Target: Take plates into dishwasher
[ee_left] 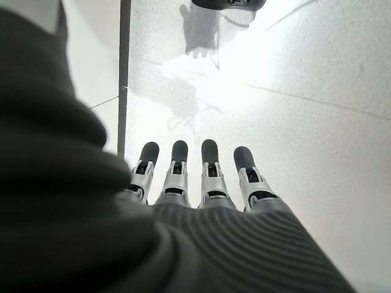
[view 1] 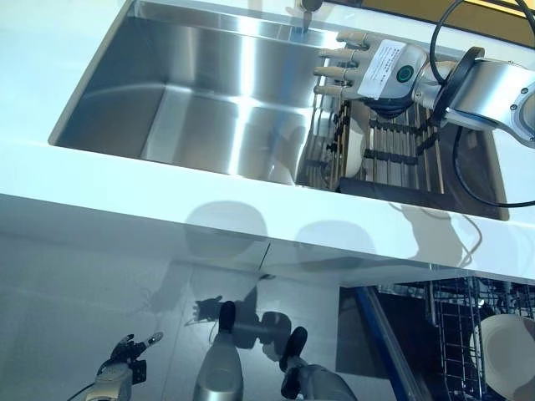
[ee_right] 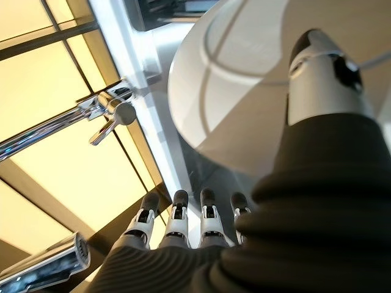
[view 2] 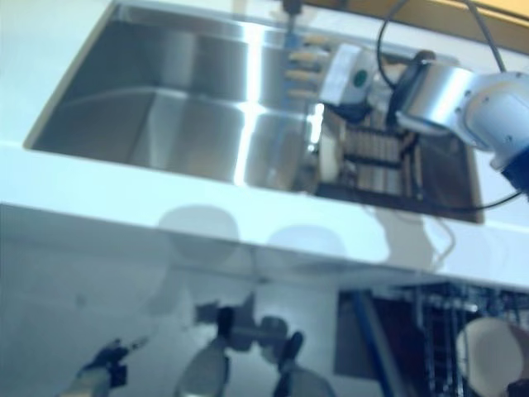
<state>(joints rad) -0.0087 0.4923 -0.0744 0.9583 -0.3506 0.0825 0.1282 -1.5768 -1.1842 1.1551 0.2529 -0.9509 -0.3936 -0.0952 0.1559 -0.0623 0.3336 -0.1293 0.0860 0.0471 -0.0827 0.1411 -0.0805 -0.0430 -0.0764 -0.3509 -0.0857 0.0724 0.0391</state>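
A white plate (view 1: 353, 147) stands on edge in the drying rack (view 1: 401, 142) at the right end of the sink (view 1: 209, 92). My right hand (view 1: 380, 71) hovers just above the rack and the plate, fingers straight and pointing left. In the right wrist view the plate (ee_right: 238, 91) fills the space by the thumb (ee_right: 324, 79), while the straight fingers (ee_right: 177, 220) stay apart from it and hold nothing. Another white plate (view 1: 506, 351) sits in the dishwasher rack (view 1: 456, 334) at the lower right. My left hand (view 1: 124, 361) hangs low at the lower left, open and empty.
The white counter (view 1: 167, 196) runs across in front of the sink. A chrome tap (ee_right: 104, 116) stands behind the sink, near my right hand. The open dishwasher lies below the counter at the right, with a blue edge (view 1: 380, 334) on its left side.
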